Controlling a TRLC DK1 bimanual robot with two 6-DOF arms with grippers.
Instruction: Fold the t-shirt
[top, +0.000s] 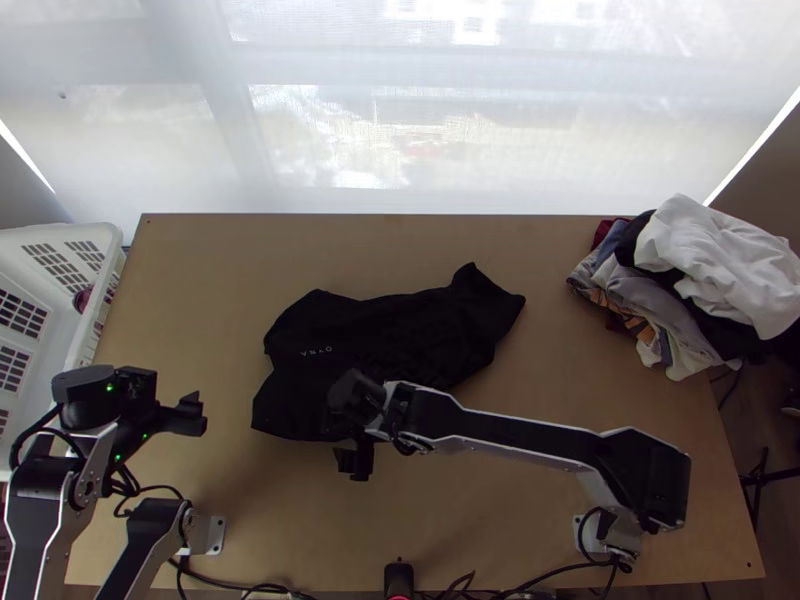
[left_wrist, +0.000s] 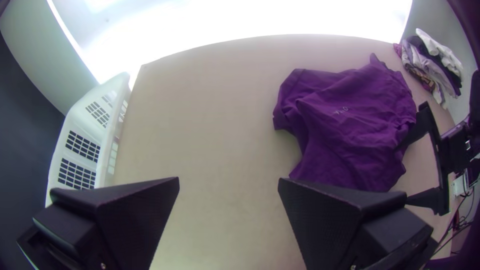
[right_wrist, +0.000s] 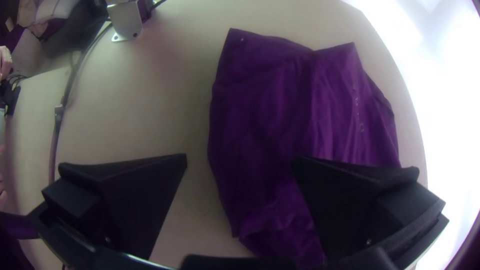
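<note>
The black t-shirt (top: 400, 330) lies crumpled and unevenly spread on the table; it looks purple in the left wrist view (left_wrist: 350, 125) and right wrist view (right_wrist: 270, 115). Small light lettering shows on it. My left gripper (top: 192, 413) is left of the shirt, apart from it, and its fingers stand open over bare wood in its wrist view (left_wrist: 228, 181). My right gripper (top: 342, 430) is at the shirt's near edge. Its own view (right_wrist: 240, 159) shows it open, one finger over the fabric and the other over the table, with no cloth pinched between them.
A white plastic basket (top: 75, 285) stands at the table's left edge. Piled clothes (top: 690, 270) lie at the far right corner. Cables (top: 500, 580) run along the near edge. Bare wood (top: 200, 270) surrounds the shirt.
</note>
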